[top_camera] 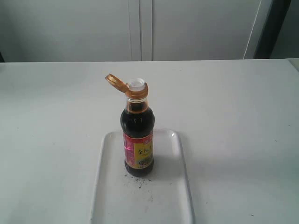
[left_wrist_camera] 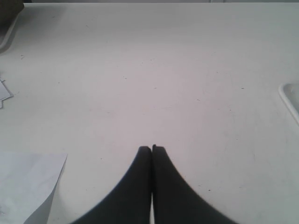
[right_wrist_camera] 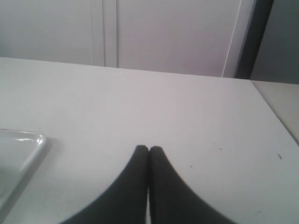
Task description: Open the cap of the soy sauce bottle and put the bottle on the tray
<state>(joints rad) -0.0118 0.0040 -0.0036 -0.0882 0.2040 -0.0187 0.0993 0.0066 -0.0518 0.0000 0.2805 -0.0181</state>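
Note:
The soy sauce bottle [top_camera: 138, 140] stands upright on the white tray [top_camera: 177, 186] in the exterior view, its pink-and-yellow label facing the camera. Its orange-gold cap [top_camera: 117, 83] is flipped back to the left on its hinge, baring the white spout [top_camera: 137, 84]. Neither arm shows in that view. My left gripper [left_wrist_camera: 152, 148] is shut over bare table, with a corner of the tray [left_wrist_camera: 290, 97] at the frame's edge. My right gripper [right_wrist_camera: 149, 148] is also shut with nothing in it, and a tray corner [right_wrist_camera: 33, 144] lies off to one side.
The white table [top_camera: 233, 116] ends at a grey wall of cabinet panels [top_camera: 187, 28] behind. White paper sheets [left_wrist_camera: 28, 182] lie on the table near my left gripper. The table's side edge [right_wrist_camera: 275, 112] runs well to the right of my right gripper.

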